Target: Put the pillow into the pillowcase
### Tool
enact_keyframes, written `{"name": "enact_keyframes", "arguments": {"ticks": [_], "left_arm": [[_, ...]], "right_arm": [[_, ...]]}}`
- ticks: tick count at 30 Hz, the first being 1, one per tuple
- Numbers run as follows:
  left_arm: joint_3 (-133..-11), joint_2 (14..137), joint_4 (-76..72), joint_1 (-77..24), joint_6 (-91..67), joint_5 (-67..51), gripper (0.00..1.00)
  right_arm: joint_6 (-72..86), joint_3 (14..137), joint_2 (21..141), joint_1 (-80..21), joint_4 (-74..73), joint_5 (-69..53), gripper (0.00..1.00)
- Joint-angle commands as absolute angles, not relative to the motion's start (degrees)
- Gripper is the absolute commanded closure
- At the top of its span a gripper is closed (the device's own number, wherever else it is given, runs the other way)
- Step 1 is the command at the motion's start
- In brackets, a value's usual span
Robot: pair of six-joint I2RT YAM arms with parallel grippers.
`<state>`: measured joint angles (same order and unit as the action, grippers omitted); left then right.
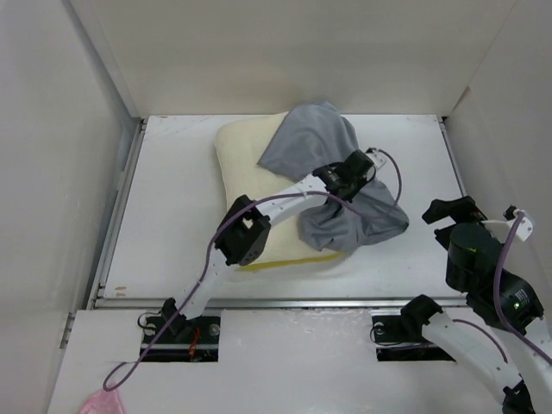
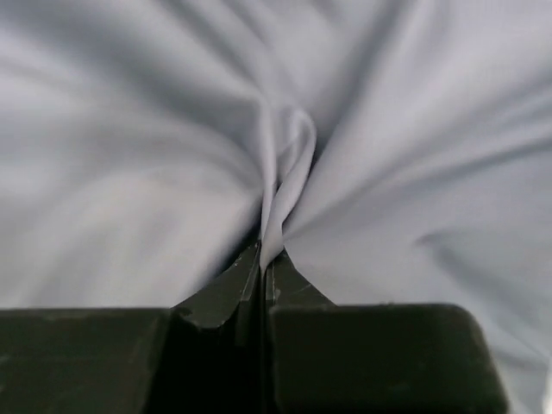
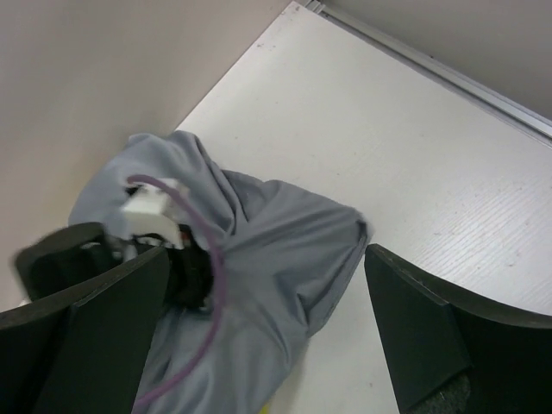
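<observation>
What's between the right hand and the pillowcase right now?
Nothing but bare table, as the top view shows. The open right hand is off the pillowcase, which the left hand pinches.

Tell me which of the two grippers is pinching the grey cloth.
The left gripper: its jaws are shut on a fold of the wrinkled grey fabric pillowcase. The right gripper hangs open, holding nothing.

The cream pillow [image 1: 246, 164] lies flat, a yellow band [image 1: 289, 263] along its near edge. The grey pillowcase [image 1: 306, 138] is draped, wrinkled, over the pillow's right half. It is bunched at its middle, where the left gripper [image 2: 263, 263] pinches a fold, and its lower end spills past the pillow's right edge.
</observation>
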<state>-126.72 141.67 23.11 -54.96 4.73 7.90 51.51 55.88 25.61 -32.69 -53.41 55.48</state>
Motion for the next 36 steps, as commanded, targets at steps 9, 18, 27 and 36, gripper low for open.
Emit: {"name": "enact_keyframes", "arguments": {"ticks": [9,18,27,36], "left_arm": [[-123.1,98.2,14.8,-38.1,-0.6,29.5,1.0],[-133.6,87.8,17.2,-20.5,2.0,44.7,1.0],[-112.0,78.8,17.2,-16.6,-6.0,33.8,1.0],[-113.2,87.3,21.3,-16.1,-9.9,28.7,1.0]], "right_arm": [[34.6,53.3,38.6,-32.9,-33.7,42.6,0.0],[20.7,53.9,58.9,-32.9,-13.1,21.7,0.0],[18.0,62.5,87.4,-33.9,-2.2,9.7,0.0],[23.7,65.0,99.4,-32.6,-7.5,20.4,1.0]]}}
